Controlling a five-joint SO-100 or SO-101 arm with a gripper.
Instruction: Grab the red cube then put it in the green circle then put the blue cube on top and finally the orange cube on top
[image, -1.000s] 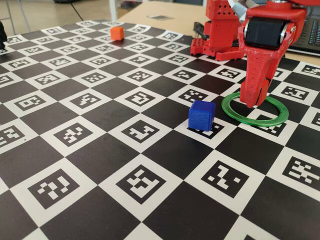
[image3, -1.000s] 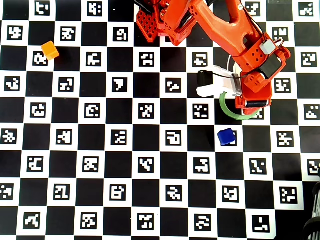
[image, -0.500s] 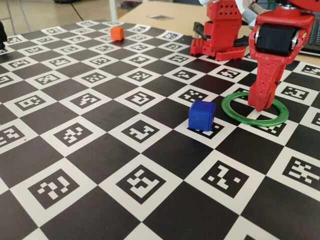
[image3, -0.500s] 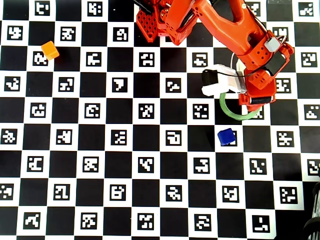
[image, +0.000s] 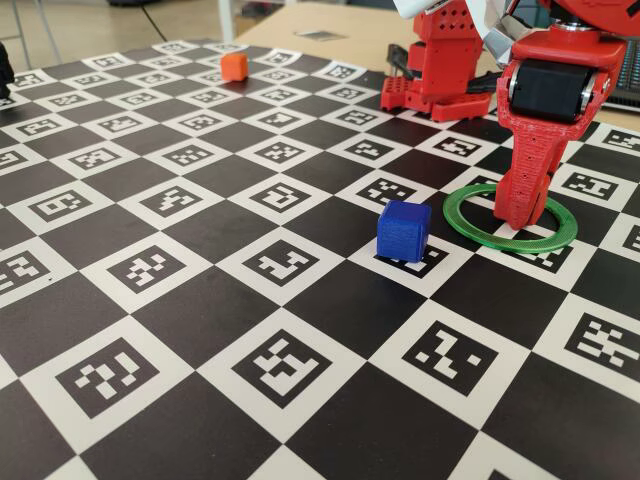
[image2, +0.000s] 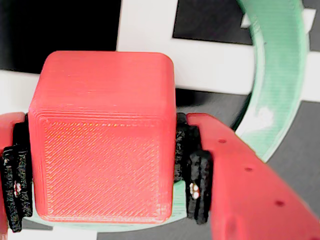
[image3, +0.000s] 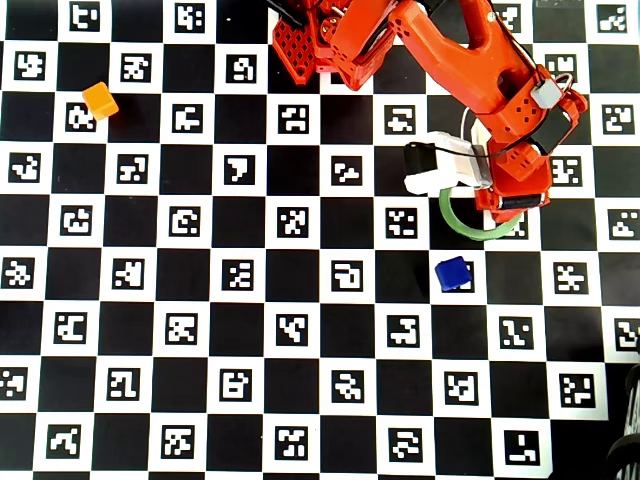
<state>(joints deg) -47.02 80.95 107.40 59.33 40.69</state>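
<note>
No readable text, only fiducial markers on the checkerboard mat (image: 200, 310). Gripper (image2: 105, 200) clamped on the red cube (image2: 102, 140), matte with fine layered lines, low over the green circle (image: 480, 235). Blue cube (image: 403, 230) just beside the ring. Orange cube (image3: 100, 100) well apart.

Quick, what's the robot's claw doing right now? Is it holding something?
Gripper: closed, its jaws squeezing the red cube from both sides, right over the green circle.
</note>
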